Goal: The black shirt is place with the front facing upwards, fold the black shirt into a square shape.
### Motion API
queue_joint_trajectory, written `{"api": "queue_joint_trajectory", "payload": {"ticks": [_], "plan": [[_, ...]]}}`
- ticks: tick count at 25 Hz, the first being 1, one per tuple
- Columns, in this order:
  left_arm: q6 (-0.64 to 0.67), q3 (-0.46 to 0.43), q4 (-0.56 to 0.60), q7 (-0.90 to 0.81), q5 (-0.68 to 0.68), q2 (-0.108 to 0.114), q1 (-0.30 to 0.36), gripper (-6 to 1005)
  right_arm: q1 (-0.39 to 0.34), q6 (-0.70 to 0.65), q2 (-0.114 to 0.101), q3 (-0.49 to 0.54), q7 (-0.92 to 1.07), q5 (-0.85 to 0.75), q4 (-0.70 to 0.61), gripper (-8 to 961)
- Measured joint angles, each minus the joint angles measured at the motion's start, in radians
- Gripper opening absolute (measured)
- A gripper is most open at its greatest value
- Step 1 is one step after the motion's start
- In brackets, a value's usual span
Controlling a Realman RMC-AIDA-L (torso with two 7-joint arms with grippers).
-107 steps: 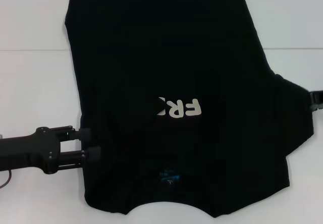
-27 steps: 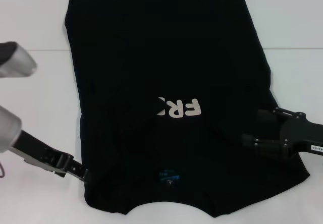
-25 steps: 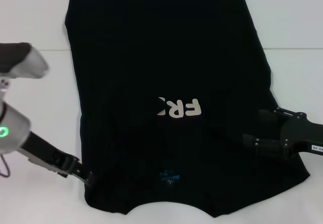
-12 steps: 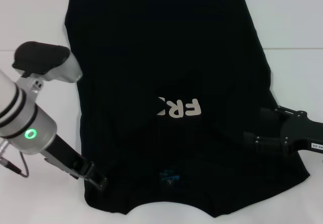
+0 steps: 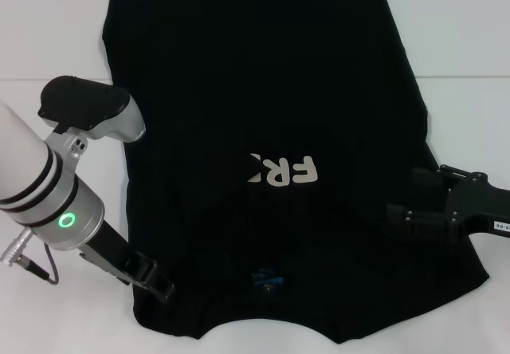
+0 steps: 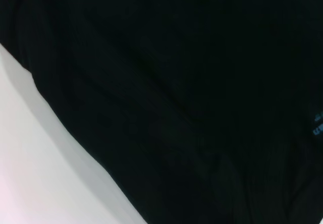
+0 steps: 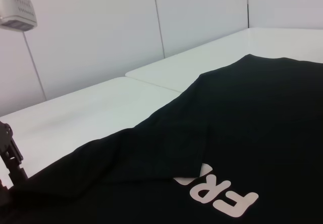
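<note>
Left gripper (image 5: 159, 285) is sitting at the shirt's (image 5: 263, 91) near-left edge, fingertips lost against the black cloth, but it's open; can't tell any hold. Right gripper (image 5: 398, 214) is lying over the near-right side, fingers apart, nothing visibly pinched. Shirt is lying flat on the table (image 5: 48, 35), collar near, hem far, left side folded in across the lettering. Long axis is running near-to-far; right sleeve side is closest to the right gripper.

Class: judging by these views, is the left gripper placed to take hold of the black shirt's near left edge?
Probably yes: the left gripper sits at the black shirt's near left edge, nothing between them.
</note>
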Motion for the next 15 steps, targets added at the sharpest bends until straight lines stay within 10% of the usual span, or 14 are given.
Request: {"api": "queue_joint_trajectory", "payload": {"ticks": [15], "plan": [[-0.055,0.036,-0.001,-0.037,0.022,0.002,0.01,628,0.002,-0.001,-0.001,0.0,0.012,0.0,-0.003,945]]}}
